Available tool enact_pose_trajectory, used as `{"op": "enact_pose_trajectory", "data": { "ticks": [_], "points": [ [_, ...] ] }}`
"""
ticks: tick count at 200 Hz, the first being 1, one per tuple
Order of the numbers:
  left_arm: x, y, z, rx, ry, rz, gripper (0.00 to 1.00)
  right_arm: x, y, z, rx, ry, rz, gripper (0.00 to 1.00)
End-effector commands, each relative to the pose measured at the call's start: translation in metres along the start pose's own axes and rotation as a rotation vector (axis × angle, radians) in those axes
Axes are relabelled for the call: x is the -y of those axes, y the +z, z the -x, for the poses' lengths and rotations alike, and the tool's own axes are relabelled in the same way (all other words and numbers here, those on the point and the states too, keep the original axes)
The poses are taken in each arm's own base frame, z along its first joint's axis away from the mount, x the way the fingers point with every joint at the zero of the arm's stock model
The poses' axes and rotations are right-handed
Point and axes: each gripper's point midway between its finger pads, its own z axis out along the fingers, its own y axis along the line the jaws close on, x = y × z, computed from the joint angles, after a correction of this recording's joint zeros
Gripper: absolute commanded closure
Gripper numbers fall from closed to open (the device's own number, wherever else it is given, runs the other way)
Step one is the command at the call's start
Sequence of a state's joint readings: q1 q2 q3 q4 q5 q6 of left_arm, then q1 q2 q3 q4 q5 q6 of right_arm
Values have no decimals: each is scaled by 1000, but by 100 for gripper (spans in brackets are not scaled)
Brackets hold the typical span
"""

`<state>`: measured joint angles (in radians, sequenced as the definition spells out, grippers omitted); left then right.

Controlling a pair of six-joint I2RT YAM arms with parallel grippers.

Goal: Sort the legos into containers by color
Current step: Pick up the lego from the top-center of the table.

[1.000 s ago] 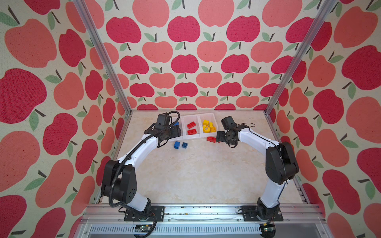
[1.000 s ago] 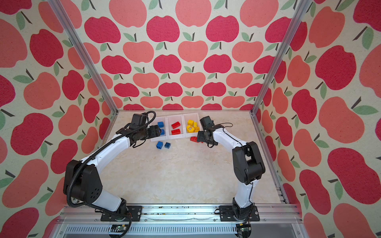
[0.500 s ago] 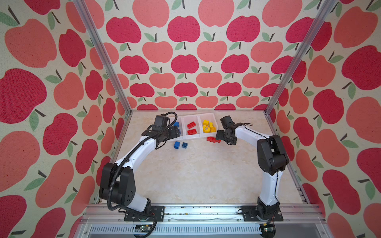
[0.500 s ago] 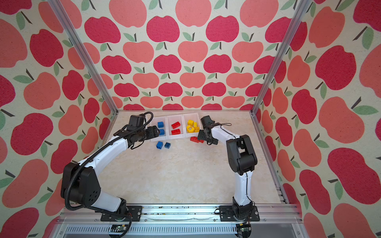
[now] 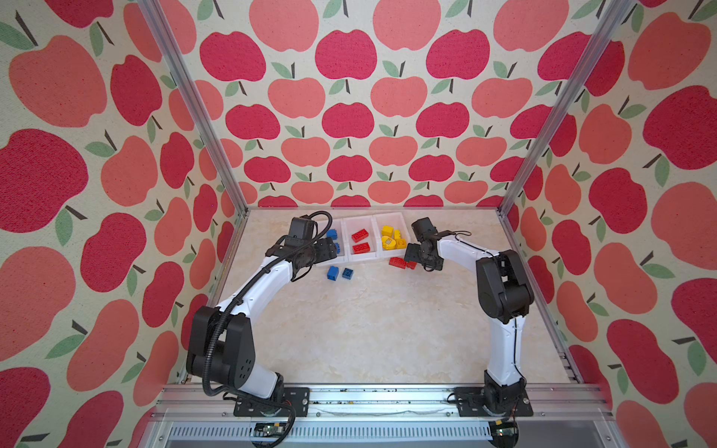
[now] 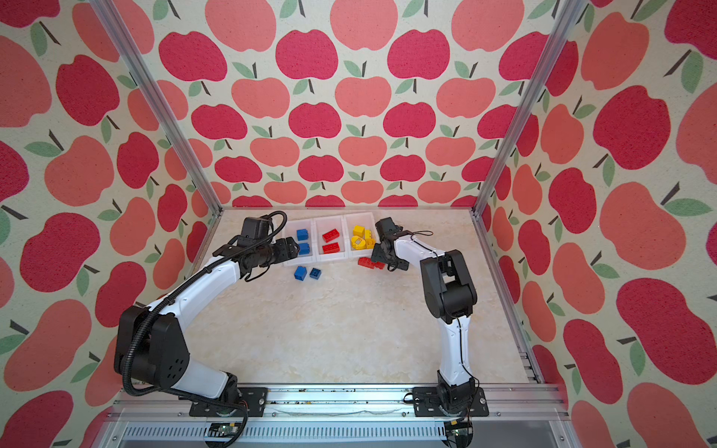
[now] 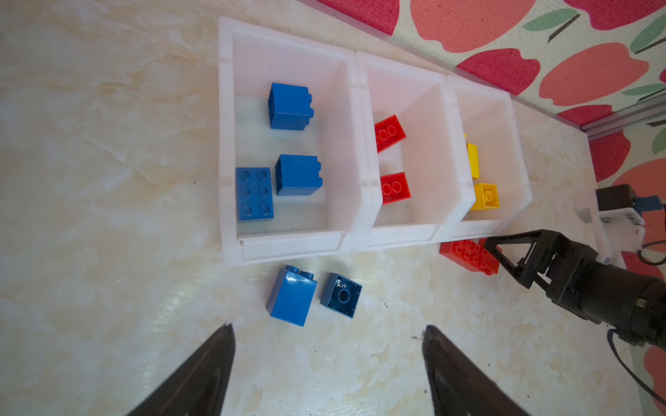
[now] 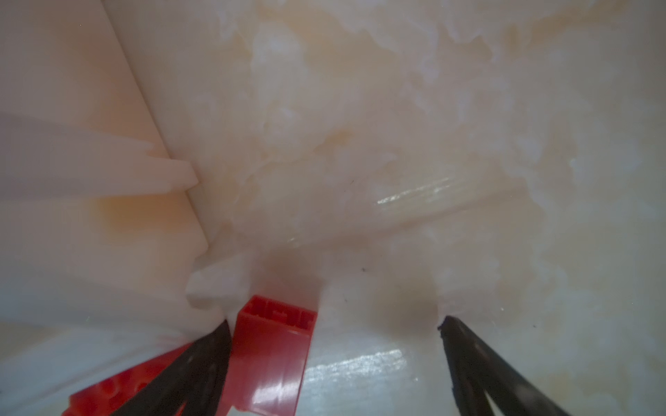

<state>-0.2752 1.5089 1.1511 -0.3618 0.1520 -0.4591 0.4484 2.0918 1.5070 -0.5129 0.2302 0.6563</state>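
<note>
Three joined white containers (image 5: 362, 257) (image 7: 288, 248) stand at the back of the table. They hold blue legos (image 7: 298, 174), red legos (image 7: 394, 187) and yellow legos (image 7: 486, 196), one colour each. Two blue legos (image 5: 332, 272) (image 7: 292, 300) (image 7: 341, 295) lie loose in front of the blue bin. My left gripper (image 5: 328, 250) (image 7: 328, 328) hangs open and empty just short of them. Two red legos (image 5: 397, 262) (image 6: 366, 262) lie in front of the yellow bin. My right gripper (image 5: 412, 259) (image 8: 335, 324) is open and low over them. One red lego (image 8: 274, 356) lies between its fingers, against one finger (image 8: 212, 345); the other red lego (image 8: 108, 392) lies outside.
The apple-patterned back wall (image 5: 349, 174) rises just behind the containers. Aluminium corner posts (image 5: 504, 205) stand at both back corners. The marble tabletop (image 5: 368, 329) stretches toward the arm bases. In the left wrist view my right gripper (image 7: 504, 259) shows beside the oblong red lego (image 7: 468, 255).
My right arm's elbow has swung up from low to upright, while its gripper stayed at the red legos. My left gripper has opened a little and scarcely moved.
</note>
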Motion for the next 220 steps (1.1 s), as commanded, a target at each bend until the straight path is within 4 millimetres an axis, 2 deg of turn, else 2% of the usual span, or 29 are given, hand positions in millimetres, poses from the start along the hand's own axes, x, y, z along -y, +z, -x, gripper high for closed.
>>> {"op": "enact_pose_trajectory", "data": {
  "ticks": [1, 35, 89, 166, 220],
  "points": [
    [3, -9, 3, 15, -13, -19, 16, 0, 2, 10, 31, 10, -16, 6],
    [2, -8, 3, 15, -14, -17, 16, 0, 3, 8, 27, -8, -33, 7],
    [1, -6, 0, 8, -19, -18, 16, 9, -3, -4, 3, -24, -76, 21],
    [0, -6, -1, 5, -26, -18, 16, 0, -15, -11, -34, 17, -40, 23],
    [0, -9, -1, 10, -24, -12, 16, -2, -9, -17, -60, -4, -59, 38]
  ]
}}
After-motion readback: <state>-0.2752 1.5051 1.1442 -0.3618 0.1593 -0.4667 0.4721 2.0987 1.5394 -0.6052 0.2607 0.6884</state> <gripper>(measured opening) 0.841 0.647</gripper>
